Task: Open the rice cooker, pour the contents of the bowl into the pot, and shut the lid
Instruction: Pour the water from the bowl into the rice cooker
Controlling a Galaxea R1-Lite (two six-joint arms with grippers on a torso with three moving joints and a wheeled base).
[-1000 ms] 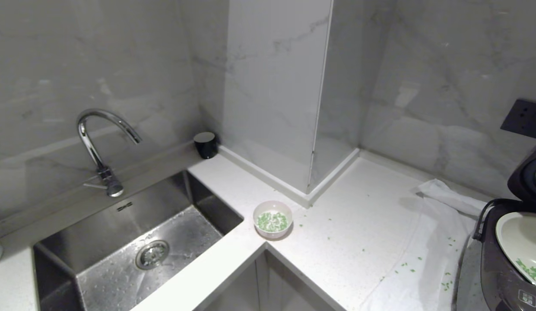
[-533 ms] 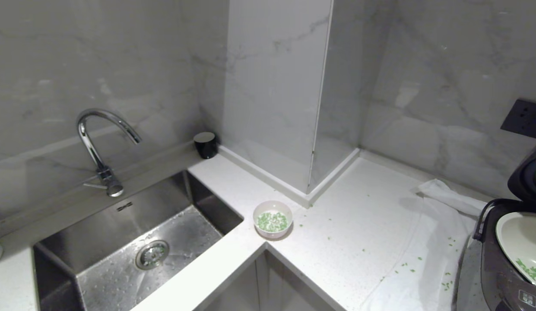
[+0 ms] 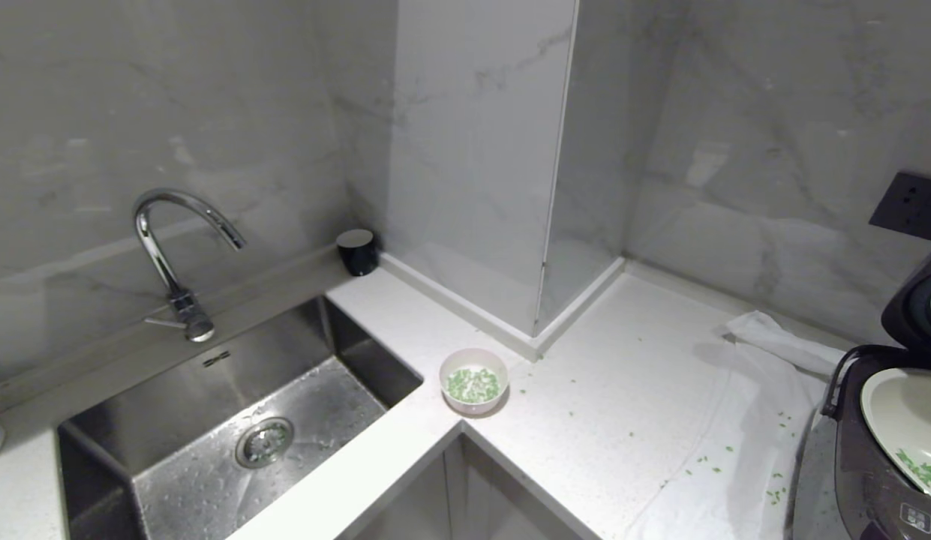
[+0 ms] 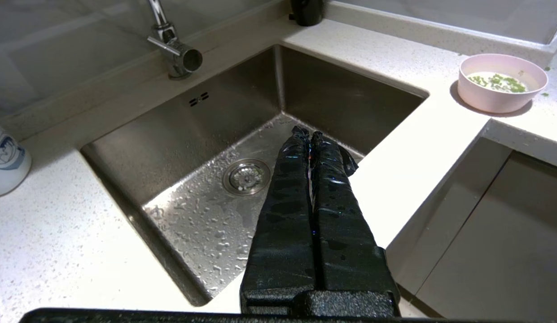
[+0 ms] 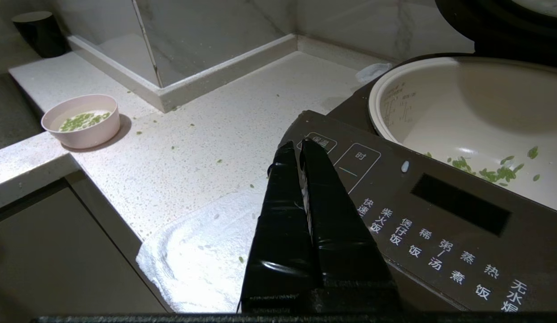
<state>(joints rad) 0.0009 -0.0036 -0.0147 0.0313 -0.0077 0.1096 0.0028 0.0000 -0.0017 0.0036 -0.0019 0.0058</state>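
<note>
The pale pink bowl (image 3: 473, 405) stands upright on the white counter's inner corner, with green chopped contents (image 3: 473, 384) inside. The dark rice cooker (image 3: 874, 487) sits at the far right, its lid (image 3: 911, 307) raised. Its white pot (image 3: 896, 405) is exposed and holds some green bits (image 5: 489, 171). My left gripper (image 4: 309, 132) is shut and empty over the sink, well short of the bowl (image 4: 493, 101). My right gripper (image 5: 296, 146) is shut and empty above the corner of the cooker's button panel (image 5: 440, 215). Neither gripper shows in the head view.
A steel sink (image 3: 120, 465) with a faucet (image 3: 172, 247) lies left of the bowl. A black cup (image 3: 356, 251) stands by the wall. A white cloth (image 3: 735, 420) lies under the cooker. Green bits are scattered on it and the counter. A white-and-blue container (image 4: 4, 157) stands left of the sink.
</note>
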